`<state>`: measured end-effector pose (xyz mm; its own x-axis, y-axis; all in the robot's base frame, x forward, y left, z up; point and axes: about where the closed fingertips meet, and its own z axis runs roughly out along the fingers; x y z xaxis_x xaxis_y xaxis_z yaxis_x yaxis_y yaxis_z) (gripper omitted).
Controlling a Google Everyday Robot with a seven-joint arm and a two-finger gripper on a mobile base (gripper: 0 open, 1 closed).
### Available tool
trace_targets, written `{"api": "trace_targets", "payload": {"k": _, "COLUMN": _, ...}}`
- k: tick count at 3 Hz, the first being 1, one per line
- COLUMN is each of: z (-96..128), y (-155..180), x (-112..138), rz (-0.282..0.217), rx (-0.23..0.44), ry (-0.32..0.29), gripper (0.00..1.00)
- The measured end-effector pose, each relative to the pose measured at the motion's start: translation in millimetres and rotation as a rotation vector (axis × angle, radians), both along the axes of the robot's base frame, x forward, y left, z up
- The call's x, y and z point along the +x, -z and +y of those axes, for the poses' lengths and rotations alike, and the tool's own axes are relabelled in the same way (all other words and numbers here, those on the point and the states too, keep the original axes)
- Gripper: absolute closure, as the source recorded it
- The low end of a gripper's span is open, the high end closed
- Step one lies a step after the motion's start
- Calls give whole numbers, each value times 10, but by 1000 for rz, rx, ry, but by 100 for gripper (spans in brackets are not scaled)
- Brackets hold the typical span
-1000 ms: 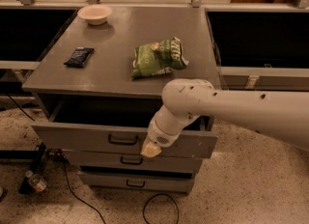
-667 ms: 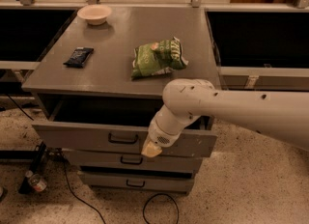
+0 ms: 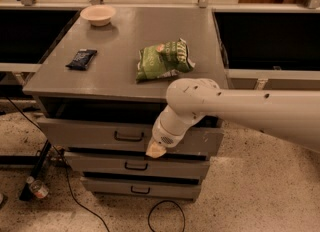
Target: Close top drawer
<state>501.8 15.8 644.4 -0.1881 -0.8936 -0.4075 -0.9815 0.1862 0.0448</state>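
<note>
At the lower edge of the pulled-out top drawer (image 3: 90,134) sits the tool (image 3: 155,149).

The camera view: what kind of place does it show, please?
Probably a robot test lab or workshop: a scuffed grey cabinet with its top drawer pulled out, loose cables on a speckled floor, and the gripper at that drawer's front.

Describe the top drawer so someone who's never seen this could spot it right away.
Find the grey cabinet with the green bag on top. Directly beneath its top is the top drawer, pulled open, the gripper at its front panel. It has a taller front than the two drawers below.
</note>
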Motion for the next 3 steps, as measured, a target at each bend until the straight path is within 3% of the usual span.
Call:
{"api": "trace_targets", "payload": {"k": 2, "z": 89, "y": -25, "x": 349, "rz": -14, "rx": -2, "ry": 13, "gripper": 100}}
{"api": "trace_targets", "payload": {"k": 3, "z": 93, "y": -34, "x": 337, "rz": -19, "rx": -1, "ry": 16, "gripper": 100}}
